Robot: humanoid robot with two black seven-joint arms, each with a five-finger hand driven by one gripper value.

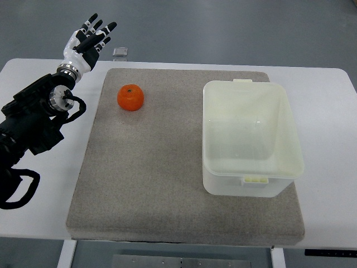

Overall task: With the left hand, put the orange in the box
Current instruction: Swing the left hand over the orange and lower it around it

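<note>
**Desk:** What have you got on the top view?

**Operator:** I see my left hand raised at the far left corner of the white table. Its fingers are straight and spread wide, with nothing in them. The black forearm runs back from the wrist to the picture's left edge. My right arm does not show.

**Desk:** And the orange?

**Operator:** The orange sits on the grey mat, on the near side of my fingertips and off to their right, clearly apart from them. No finger touches it. It rests close to the mat's far left corner.

**Desk:** Where is the box from there?

**Operator:** The box is a pale, translucent tub, lid off, standing on the right half of the mat. From my fingers it is well apart, much further right than the orange, with a bare stretch of mat between fruit and tub. I see nothing inside it.

**Desk:** Anything else near the hand?

**Operator:** A small grey square thing lies on the table just right of my fingers, beyond the mat's far edge. I cannot tell what it is.
</note>
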